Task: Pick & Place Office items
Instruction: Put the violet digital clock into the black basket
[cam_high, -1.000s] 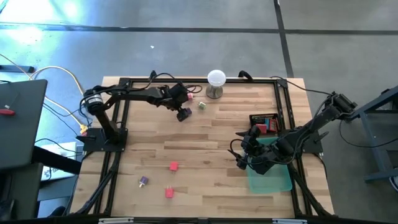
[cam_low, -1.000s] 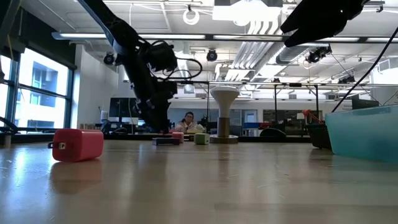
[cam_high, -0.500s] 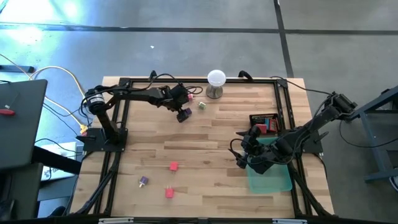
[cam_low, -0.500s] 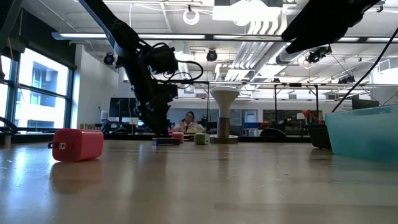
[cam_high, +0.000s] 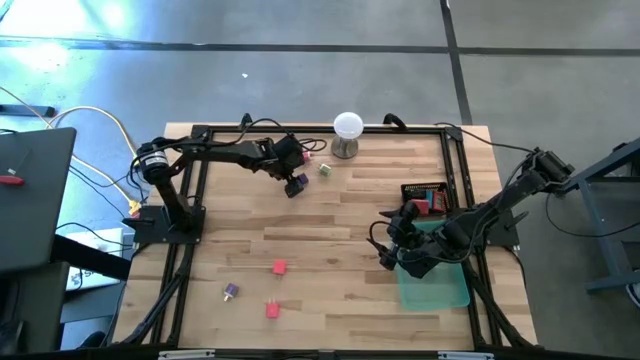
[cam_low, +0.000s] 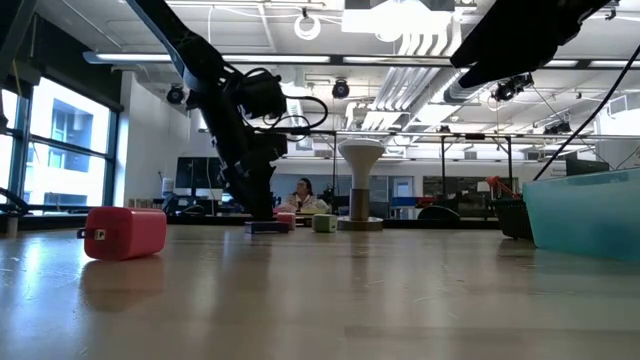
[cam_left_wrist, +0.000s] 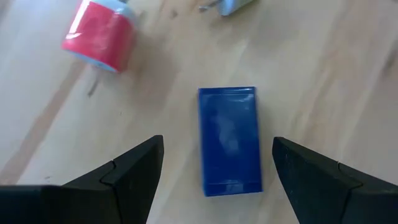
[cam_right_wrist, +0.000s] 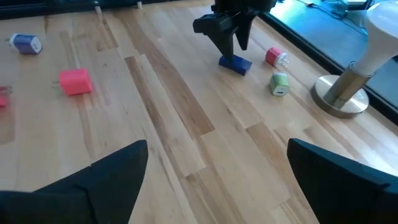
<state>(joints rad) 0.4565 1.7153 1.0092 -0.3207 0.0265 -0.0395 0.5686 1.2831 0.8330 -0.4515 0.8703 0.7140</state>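
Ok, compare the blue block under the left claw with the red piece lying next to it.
The blue block is a flat rectangle with straight edges; the red piece is rounder and stubbier, with a pale end. The blue block sits right between the open fingers of the left claw, while the red piece lies off to one side, outside them. The blue block is also the longer of the two. Both rest on the wooden table, untouched.

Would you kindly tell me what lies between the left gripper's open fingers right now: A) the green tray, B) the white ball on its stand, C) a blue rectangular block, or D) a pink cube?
C: the left wrist view shows the blue block flat on the table between the left gripper's open fingers.
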